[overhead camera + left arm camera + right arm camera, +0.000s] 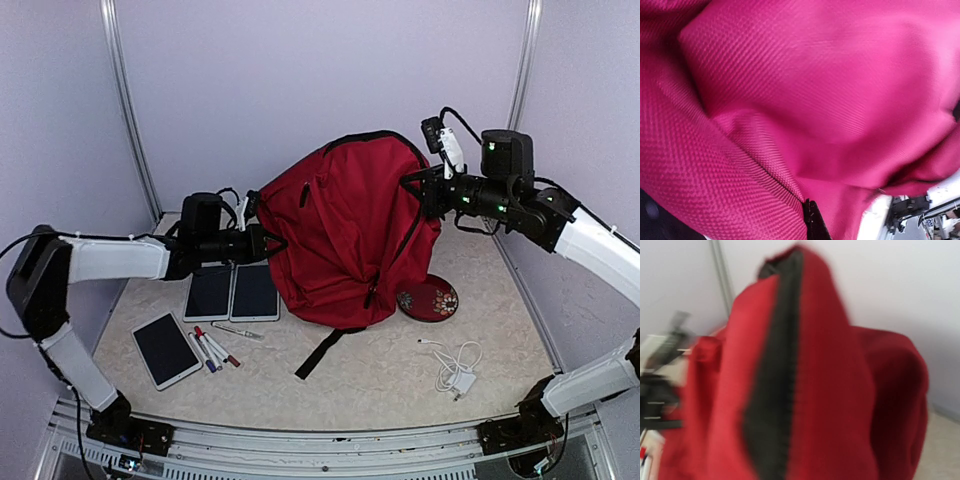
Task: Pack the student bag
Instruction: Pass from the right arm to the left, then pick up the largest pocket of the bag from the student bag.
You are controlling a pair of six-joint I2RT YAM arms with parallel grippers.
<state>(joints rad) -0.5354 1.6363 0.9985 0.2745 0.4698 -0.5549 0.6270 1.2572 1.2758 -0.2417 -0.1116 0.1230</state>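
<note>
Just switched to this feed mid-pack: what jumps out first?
The big dark red student bag stands mid-table. The left gripper is shut on its left edge and the right gripper is shut at its upper right side, seemingly pinching fabric. Left of it lie three tablets and some markers; to its right are a round red patterned plate and a white charger cable.

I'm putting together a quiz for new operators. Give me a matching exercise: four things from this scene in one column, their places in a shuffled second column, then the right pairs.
1 student bag
2 markers
3 white charger cable
4 round dish

A lying alone, front right
B standing in the centre
C at the bag's lower right edge
D front left, just right of the single tablet

Pairs: 1-B, 2-D, 3-A, 4-C
</note>
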